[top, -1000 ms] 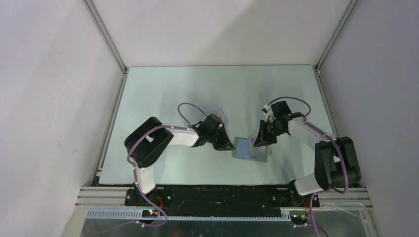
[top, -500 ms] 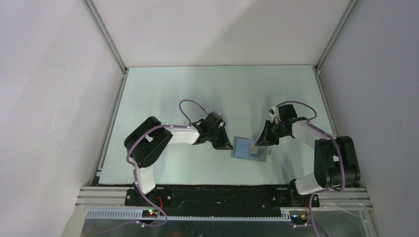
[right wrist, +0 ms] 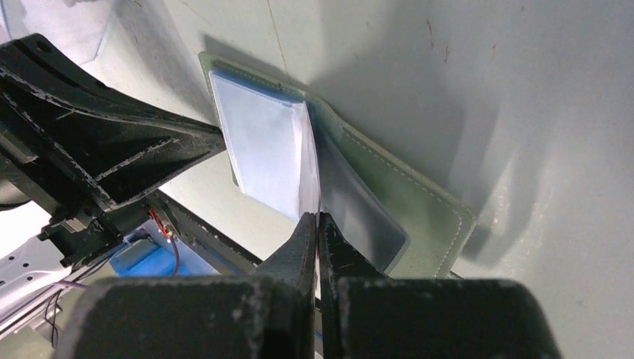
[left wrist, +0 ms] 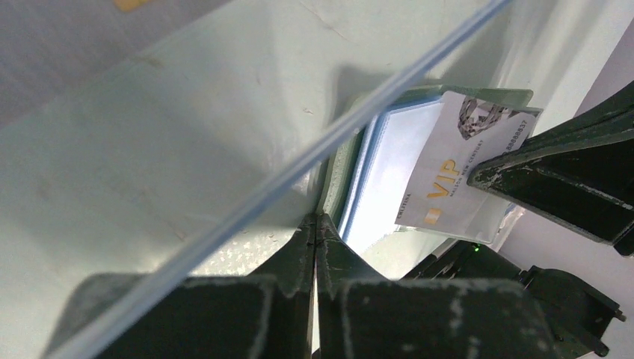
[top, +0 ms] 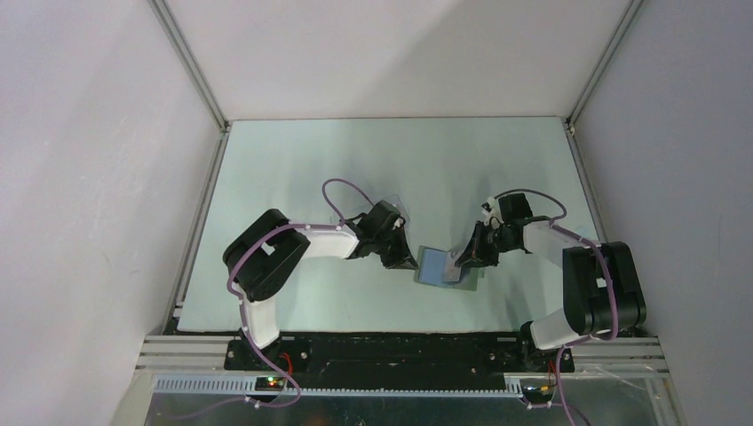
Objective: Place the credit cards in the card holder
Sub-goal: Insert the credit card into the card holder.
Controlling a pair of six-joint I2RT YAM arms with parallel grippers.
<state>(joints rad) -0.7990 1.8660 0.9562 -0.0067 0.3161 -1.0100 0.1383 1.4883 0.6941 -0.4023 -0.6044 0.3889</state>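
Note:
The card holder [top: 433, 266] lies open on the table, light-blue inside up. It shows in the left wrist view [left wrist: 385, 168] and the right wrist view [right wrist: 407, 198]. My right gripper [top: 463, 260] is shut on a pale credit card [top: 459, 255] marked VIP [left wrist: 456, 176]. It holds the card on edge, tilted, its lower edge at the holder's middle fold [right wrist: 309, 168]. My left gripper [top: 413, 264] is shut, and its tips [left wrist: 316, 218] rest against the holder's left edge. Another card is partly in view at the upper left of the left wrist view.
A clear plastic case [top: 392, 208] lies just behind my left gripper, and its edge [left wrist: 299, 158] crosses the left wrist view. The two grippers are close together over the holder. White walls enclose the table at the back and both sides.
My right gripper has dropped, bringing the card down onto the open holder. The holder has shifted slightly left. The left gripper has barely moved.

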